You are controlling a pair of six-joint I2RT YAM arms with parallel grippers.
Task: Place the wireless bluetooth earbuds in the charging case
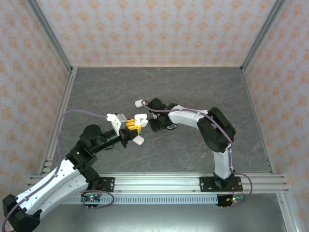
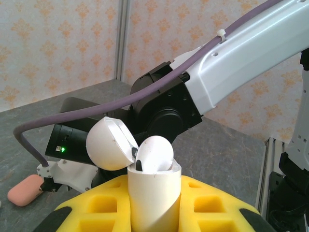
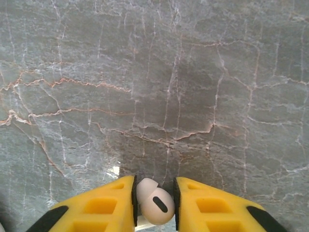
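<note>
1. The yellow left fingers (image 2: pixel 91 210) are clenched on the body of the white charging case (image 2: pixel 153 193). They hold it upright, with its lid (image 2: pixel 108 145) swung open to the left in the left wrist view.
2. A first earbud (image 2: pixel 155 152), white, sits in the open mouth of the case, its rounded head above the rim.
3. The yellow right fingers (image 3: pixel 104 205) grasp a second earbud (image 3: pixel 154 202), also white. One finger presses it from each side, above the bare grey veined surface (image 3: pixel 154 72).
4. From above, the two arms meet near the middle of the surface. The case is just left of the right arm (image 1: pixel 193 118).
5. A pale pink rounded item (image 1: pixel 140 102) lies on the surface just left of the right arm's wrist.
6. A white rounded item (image 1: pixel 139 140) lies just on the near side of the left fingers; what it is cannot be told.
</note>
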